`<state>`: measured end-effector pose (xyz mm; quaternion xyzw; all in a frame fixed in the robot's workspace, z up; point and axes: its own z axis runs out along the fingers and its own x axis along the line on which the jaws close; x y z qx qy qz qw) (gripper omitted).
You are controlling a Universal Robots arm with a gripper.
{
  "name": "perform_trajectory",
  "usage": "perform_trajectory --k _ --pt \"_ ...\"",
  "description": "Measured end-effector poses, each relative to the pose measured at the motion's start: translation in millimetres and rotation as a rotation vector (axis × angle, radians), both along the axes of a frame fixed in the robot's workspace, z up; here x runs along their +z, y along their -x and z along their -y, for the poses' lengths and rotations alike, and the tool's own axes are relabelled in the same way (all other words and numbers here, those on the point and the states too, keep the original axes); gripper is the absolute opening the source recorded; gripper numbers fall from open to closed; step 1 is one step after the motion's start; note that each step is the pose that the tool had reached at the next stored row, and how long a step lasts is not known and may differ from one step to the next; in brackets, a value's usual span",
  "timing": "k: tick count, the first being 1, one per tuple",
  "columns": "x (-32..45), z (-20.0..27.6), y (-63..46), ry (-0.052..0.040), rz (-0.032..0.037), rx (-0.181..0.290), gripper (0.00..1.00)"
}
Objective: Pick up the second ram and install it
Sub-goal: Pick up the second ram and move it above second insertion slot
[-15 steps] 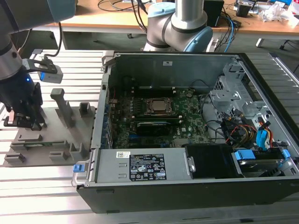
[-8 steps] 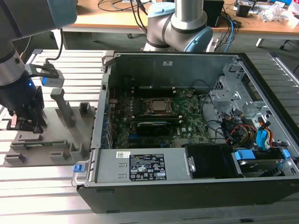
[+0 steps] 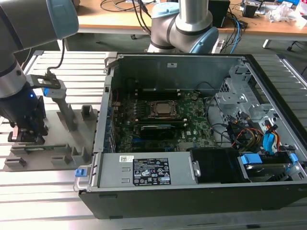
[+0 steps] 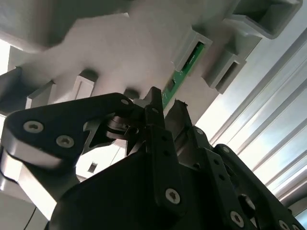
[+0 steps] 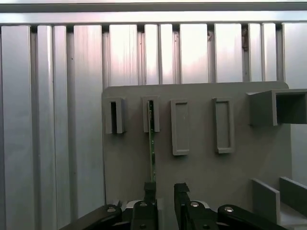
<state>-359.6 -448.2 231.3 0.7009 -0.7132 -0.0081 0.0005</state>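
On the slatted metal table (image 3: 48, 201), the open computer case (image 3: 192, 203) takes most of the exterior view, with its motherboard (image 3: 192, 129) exposed. The memory slots are too cluttered to read from here. The robot arm (image 3: 19, 48) comes in at the exterior view's left, cut off by the frame edge. It reaches down onto the grey holder (image 3: 72, 139) lying just beside the case.

The gripper (image 3: 26, 136) sits low on the holder's far-left end, and its own body hides the tips there.

In the first wrist view the gripper (image 5: 165, 187) is released. Its fingers (image 5: 150, 191) stand apart, with bare grey holder (image 5: 201, 182) showing through the gap.

The ram stick (image 5: 152, 143) is still in the holder, edge-on. One end is seated in a pocket (image 5: 150, 115), and the near end disappears behind one finger. It lines up with that finger, not the gap. Can't tell if they touch.

In the second wrist view it's the same picture. The gripper (image 4: 167, 100) is unclenched, and a short green stretch of the stick (image 4: 184, 69) runs from a pocket down to a fingertip. The rest is hidden by the black linkage.
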Motion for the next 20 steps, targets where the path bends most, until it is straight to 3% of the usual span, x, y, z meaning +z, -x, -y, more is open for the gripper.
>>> perform_trajectory --k 3,9,18,20 --pt "-7.9 5.6 2.2 -0.0001 0.0002 0.003 0.3" --pt "-28.4 5.9 8.3 -0.004 0.0 0.005 0.3" --pt "-32.4 5.9 8.4 -0.0077 0.0002 0.005 0.3" --pt "-32.4 5.9 8.4 -0.0084 0.0001 0.005 0.22"
